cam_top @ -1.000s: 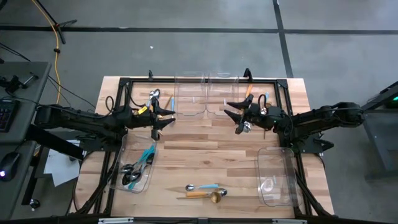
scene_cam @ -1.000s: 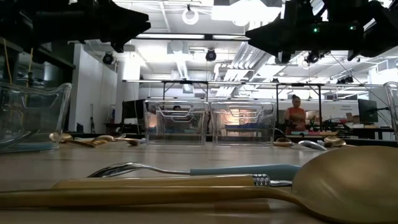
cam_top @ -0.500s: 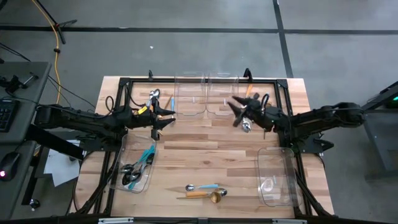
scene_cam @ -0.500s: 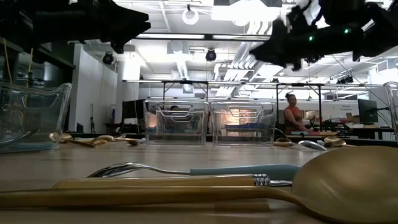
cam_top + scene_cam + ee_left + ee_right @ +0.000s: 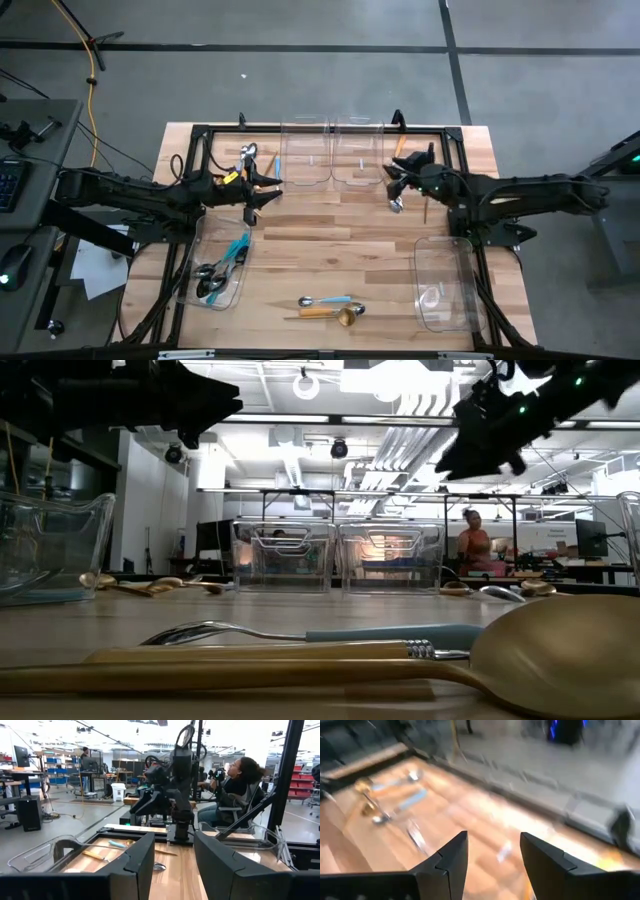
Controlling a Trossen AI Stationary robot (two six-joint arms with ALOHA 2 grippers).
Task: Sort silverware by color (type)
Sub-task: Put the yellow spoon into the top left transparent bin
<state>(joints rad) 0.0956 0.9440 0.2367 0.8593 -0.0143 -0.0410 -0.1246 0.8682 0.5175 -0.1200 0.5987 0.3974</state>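
Silverware lies in groups on the wooden table: a light-blue-handled spoon (image 5: 327, 300) and a gold spoon (image 5: 330, 315) near the front edge, several pieces at the far left (image 5: 248, 153), and a spoon (image 5: 397, 205) with orange-handled pieces (image 5: 399, 146) at the far right. Light-blue-handled utensils (image 5: 218, 272) lie in the left clear bin (image 5: 196, 236). My left gripper (image 5: 275, 190) hangs open above the table, level, with nothing between its fingers (image 5: 172, 865). My right gripper (image 5: 390, 178) is also open and empty (image 5: 492, 855), slanting down above the spoon at the far right.
Two clear bins (image 5: 305, 168) (image 5: 358, 166) stand side by side at the far middle. Another clear bin (image 5: 445, 250) sits at the near right. A black frame (image 5: 300, 128) rims the table. A person sits beyond the table in the left wrist view (image 5: 235, 785).
My right gripper has drawn back toward the table's right edge and dropped a little. It has turned about its wrist and now slants down rather than level. It has stayed open and has taken nothing.
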